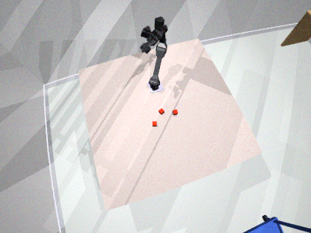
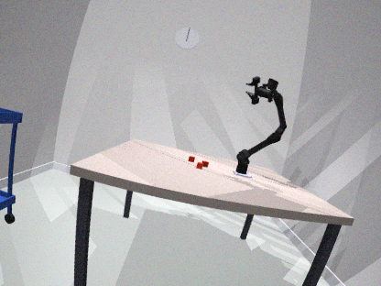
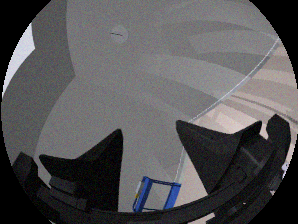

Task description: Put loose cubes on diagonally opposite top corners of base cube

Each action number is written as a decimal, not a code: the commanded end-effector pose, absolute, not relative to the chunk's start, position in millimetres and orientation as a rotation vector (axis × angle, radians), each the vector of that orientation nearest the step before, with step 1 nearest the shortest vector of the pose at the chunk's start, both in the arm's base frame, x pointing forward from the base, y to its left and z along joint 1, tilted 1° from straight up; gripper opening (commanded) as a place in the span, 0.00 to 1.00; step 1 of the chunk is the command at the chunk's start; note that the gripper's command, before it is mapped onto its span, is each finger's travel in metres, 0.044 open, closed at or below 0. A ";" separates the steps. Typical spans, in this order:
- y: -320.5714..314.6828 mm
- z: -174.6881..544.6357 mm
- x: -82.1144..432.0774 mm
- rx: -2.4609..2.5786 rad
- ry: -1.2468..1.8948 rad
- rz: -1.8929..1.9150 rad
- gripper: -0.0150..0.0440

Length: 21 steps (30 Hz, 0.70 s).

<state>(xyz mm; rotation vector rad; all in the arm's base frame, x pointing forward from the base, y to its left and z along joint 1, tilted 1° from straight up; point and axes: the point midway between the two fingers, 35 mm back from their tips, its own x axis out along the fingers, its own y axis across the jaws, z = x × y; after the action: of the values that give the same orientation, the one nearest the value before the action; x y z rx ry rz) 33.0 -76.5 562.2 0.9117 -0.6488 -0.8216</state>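
Note:
Three small red cubes lie apart on the table. One cube [image 1: 161, 111] [image 2: 205, 163] is nearest the arm's base and looks turned compared with the others. A second cube [image 1: 175, 112] [image 2: 200, 166] lies to its right in the top view. The third cube [image 1: 154, 123] [image 2: 191, 159] is farthest from the arm's base. All look alike, so I cannot tell which is the fixed base cube. None is stacked. My gripper [image 2: 247, 89] [image 3: 149, 129] is open and empty, raised high above the table and away from the cubes. No cube shows in the wrist view.
The arm stands on a pale base plate on the wooden table [image 1: 131, 168] [image 2: 137, 170]. A blue cart [image 1: 265, 227] [image 2: 9, 115] [image 3: 172, 192] stands on the floor beyond the table. A brown object [image 1: 299, 33] is at the upper right of the top view.

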 end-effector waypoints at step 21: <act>-133.3 318.5 230.7 1.155 0.510 -0.937 0.70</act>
<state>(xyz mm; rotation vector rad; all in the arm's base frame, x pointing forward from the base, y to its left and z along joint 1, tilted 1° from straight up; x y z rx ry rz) 216.9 -140.7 355.3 1.1377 0.3549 -0.9213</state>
